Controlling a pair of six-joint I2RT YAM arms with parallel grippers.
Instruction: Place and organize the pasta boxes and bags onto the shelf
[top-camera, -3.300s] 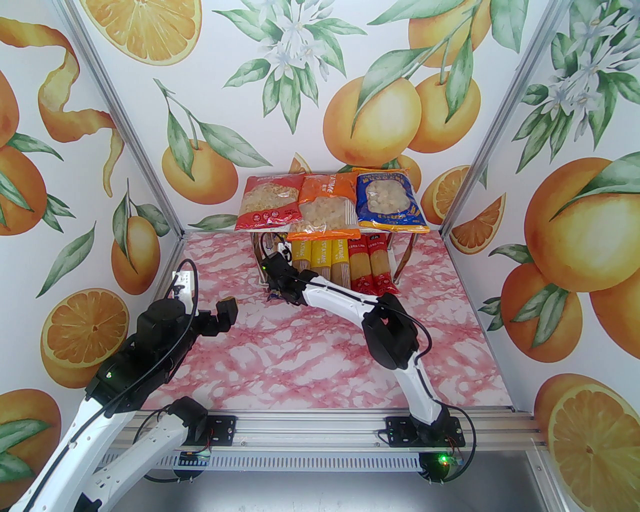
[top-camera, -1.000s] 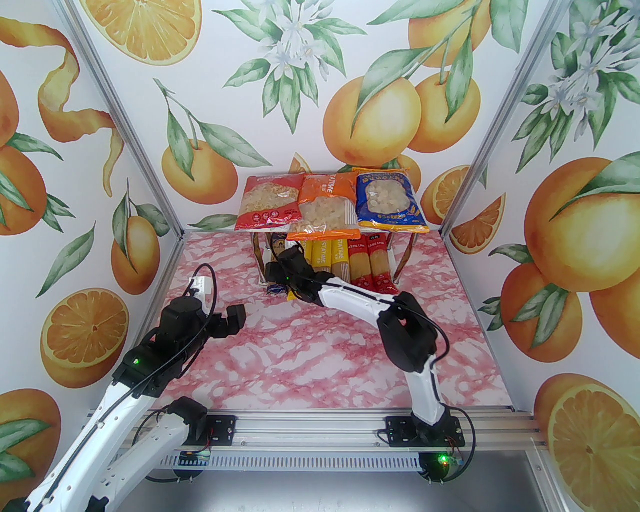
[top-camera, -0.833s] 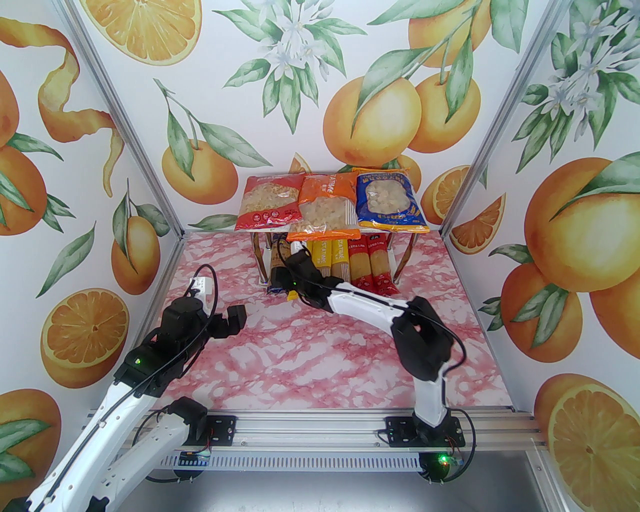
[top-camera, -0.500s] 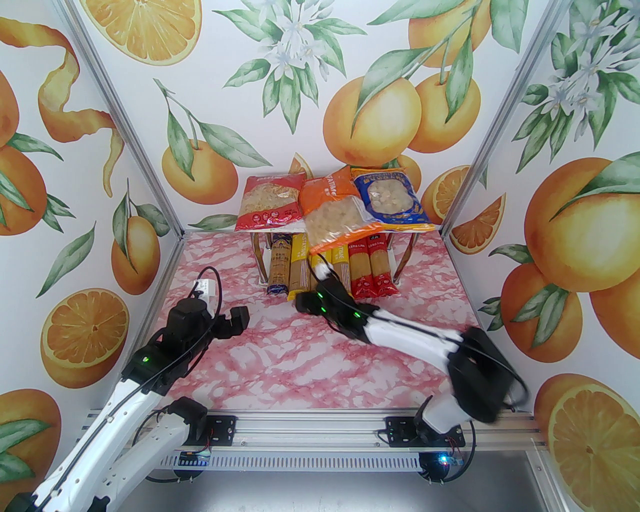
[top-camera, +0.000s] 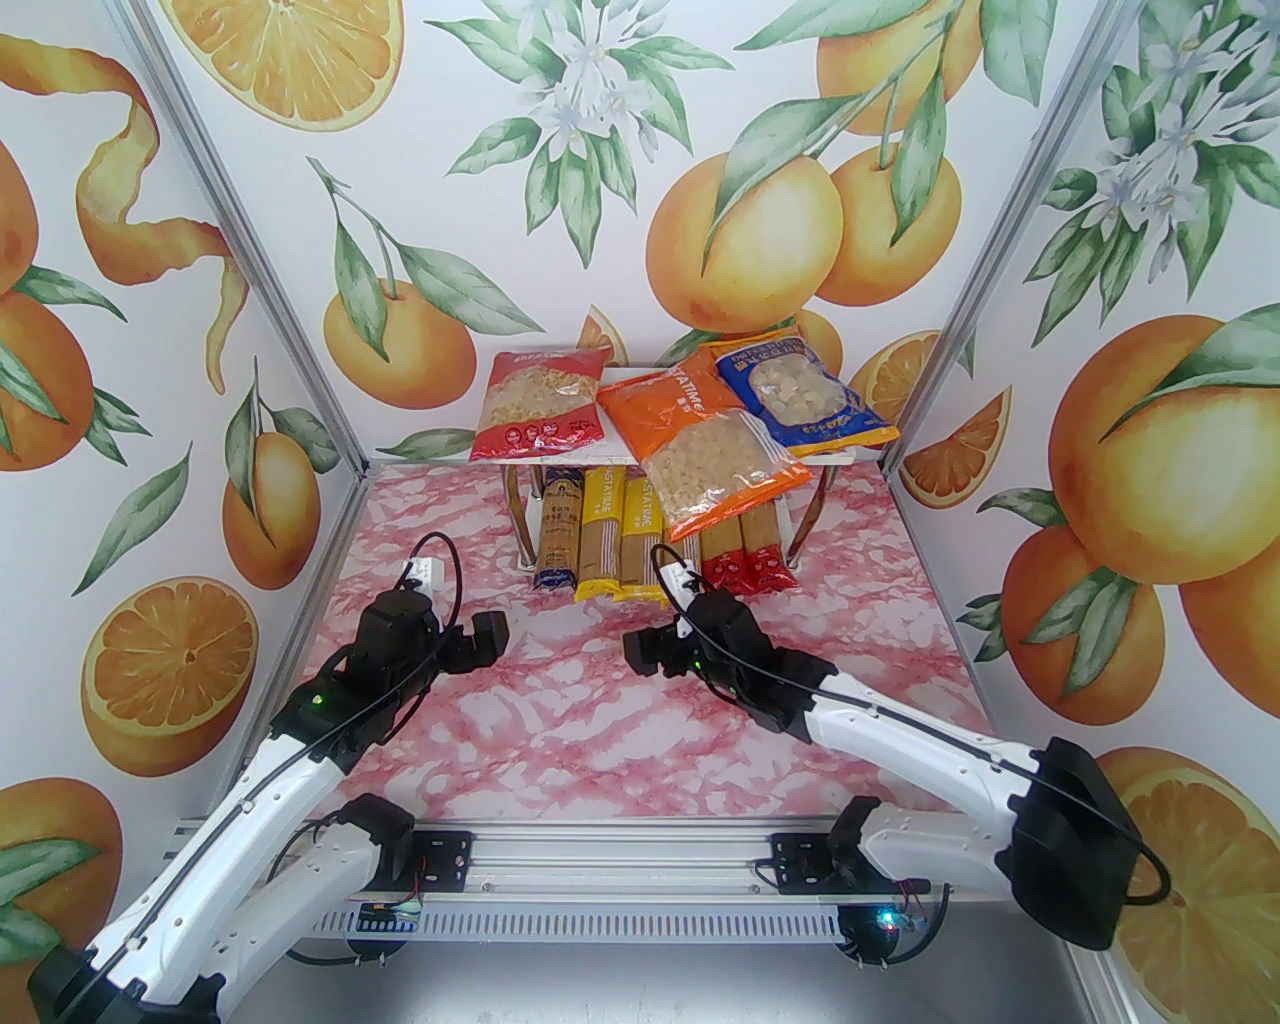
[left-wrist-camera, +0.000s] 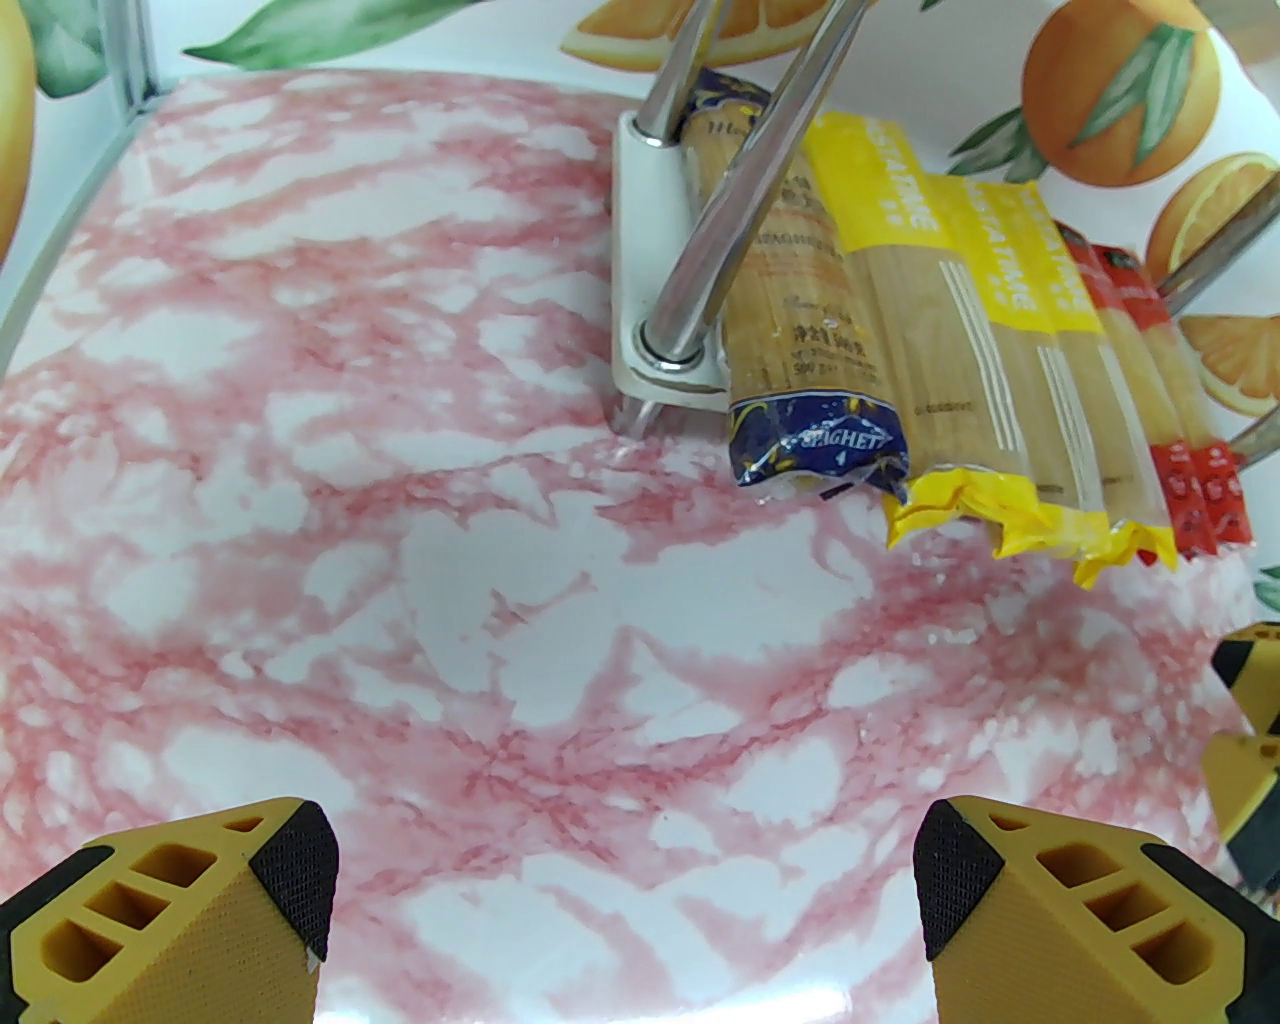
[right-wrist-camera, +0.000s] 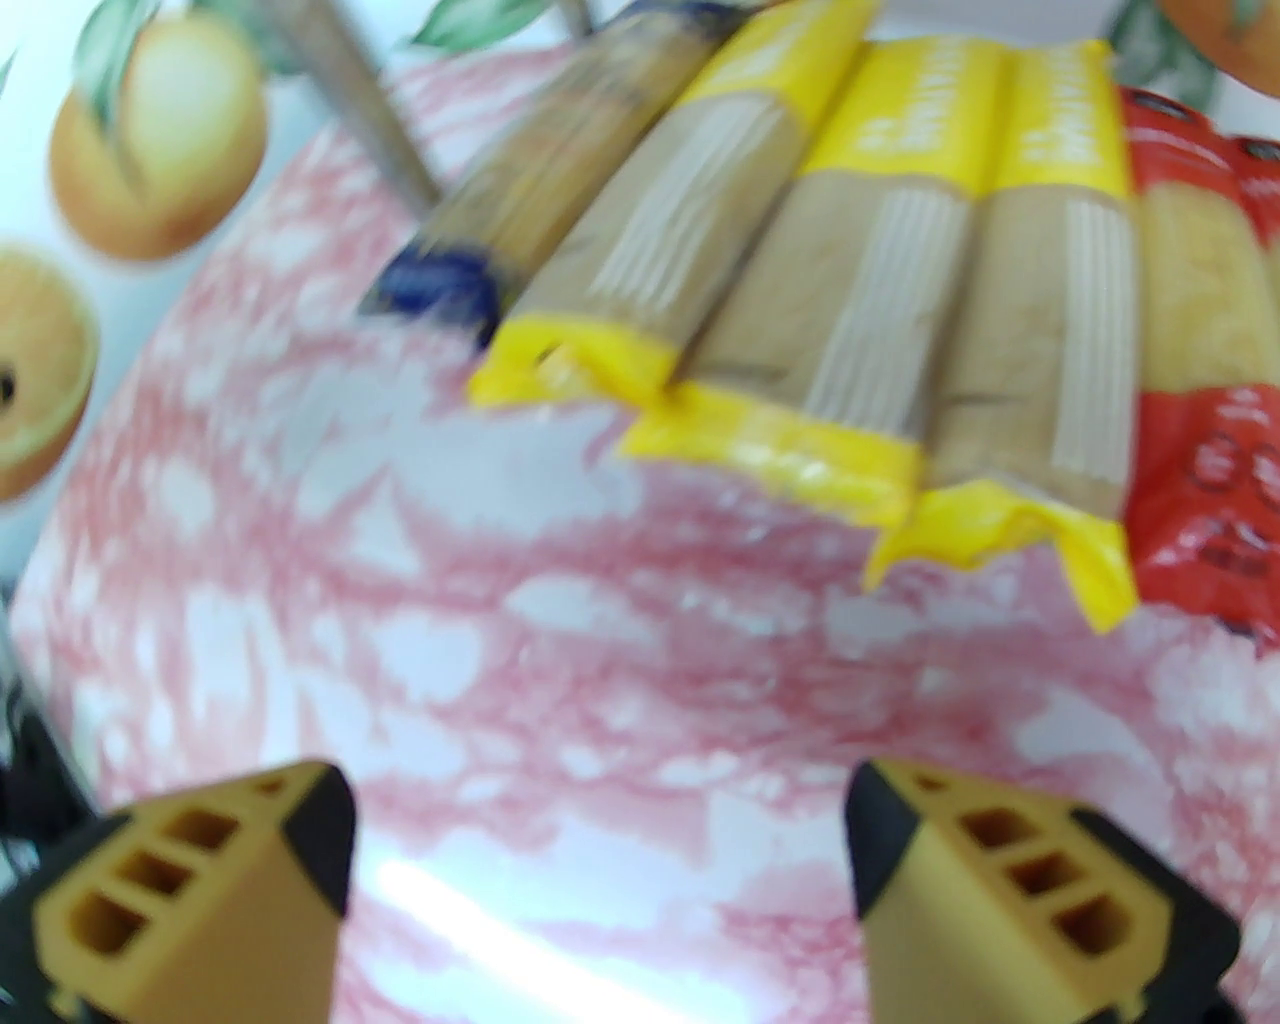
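The shelf (top-camera: 632, 374) stands at the back of the table. On its top board lie the red bag (top-camera: 545, 400), the orange bag (top-camera: 705, 455), skewed and hanging over the front edge, and the blue bag (top-camera: 805, 392), turned askew. On the lower tier (left-wrist-camera: 650, 250) lie the dark blue-gold pack (left-wrist-camera: 800, 330), yellow packs (left-wrist-camera: 930, 330) and red packs (top-camera: 745, 560), side by side. My left gripper (top-camera: 490, 640) hovers open over the table, in front and left of the shelf. My right gripper (top-camera: 640, 648) is open and empty just in front of the packs (right-wrist-camera: 860, 260).
Chrome legs (left-wrist-camera: 740, 180) of the shelf rise beside the dark pack. The pink marble tabletop (top-camera: 600, 730) stretches between the arms and the shelf. Orange-print walls close in the left, back and right. The right gripper's yellow fingers (left-wrist-camera: 1245, 720) show at the left wrist view's right edge.
My right arm has pulled back from the lower tier, leaving the dark blue-gold pack there. The orange and blue bags got pushed right and turned. My left arm moved slightly to the right.
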